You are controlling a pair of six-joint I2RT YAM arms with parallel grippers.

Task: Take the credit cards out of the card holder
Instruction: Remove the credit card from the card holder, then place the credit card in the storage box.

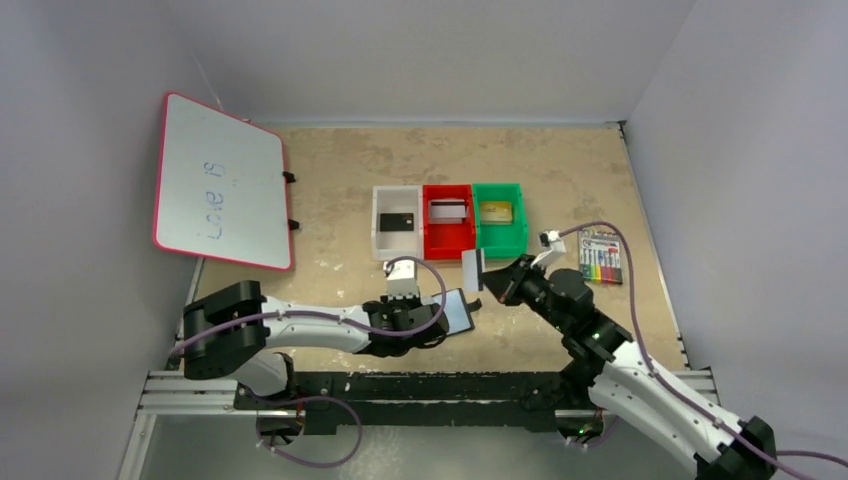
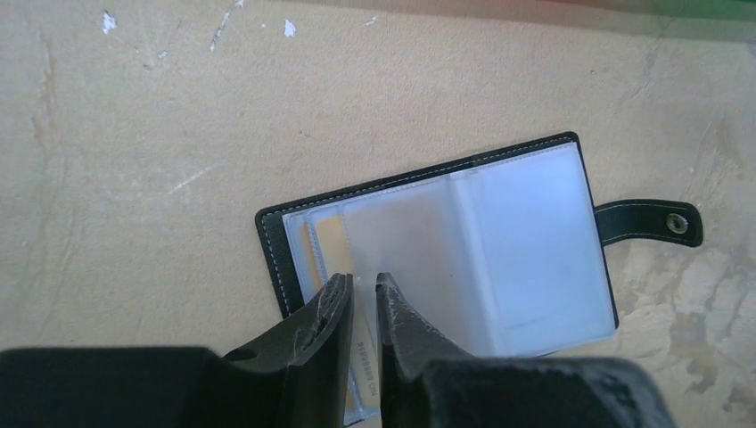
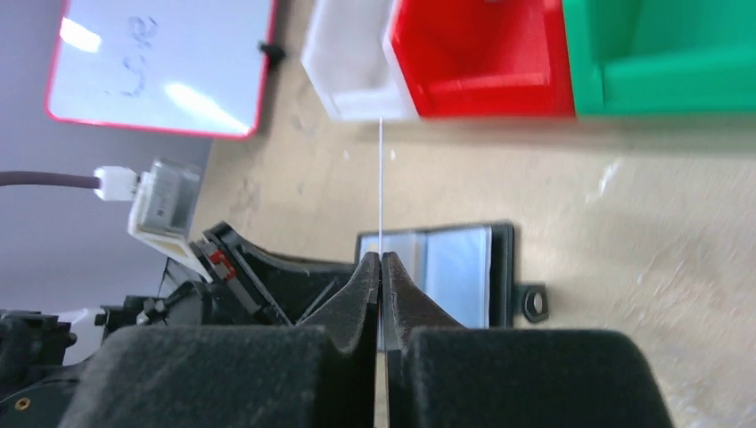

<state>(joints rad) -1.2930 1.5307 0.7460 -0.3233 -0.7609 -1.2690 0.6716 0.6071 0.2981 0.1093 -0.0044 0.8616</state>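
Observation:
The black card holder (image 2: 526, 241) lies open on the table, clear sleeves up and strap tab (image 2: 646, 223) to the right; it also shows in the top view (image 1: 460, 310) and the right wrist view (image 3: 459, 267). My left gripper (image 2: 364, 281) is closed to a narrow gap over the left part of its sleeves, beside a gold-tan card (image 2: 332, 245) in a sleeve. My right gripper (image 1: 492, 277) is shut on a thin light-grey card (image 1: 472, 270), held above the holder and seen edge-on in the right wrist view (image 3: 381, 178). Bins hold a black card (image 1: 397, 221), a silver-grey card (image 1: 448, 210) and a gold card (image 1: 496, 211).
The white bin (image 1: 381, 240), red bin (image 1: 448, 242) and green bin (image 1: 500, 240) stand in a row just behind the grippers. A red-framed whiteboard (image 1: 222, 183) leans at the back left. A clear pack of coloured markers (image 1: 600, 258) lies to the right.

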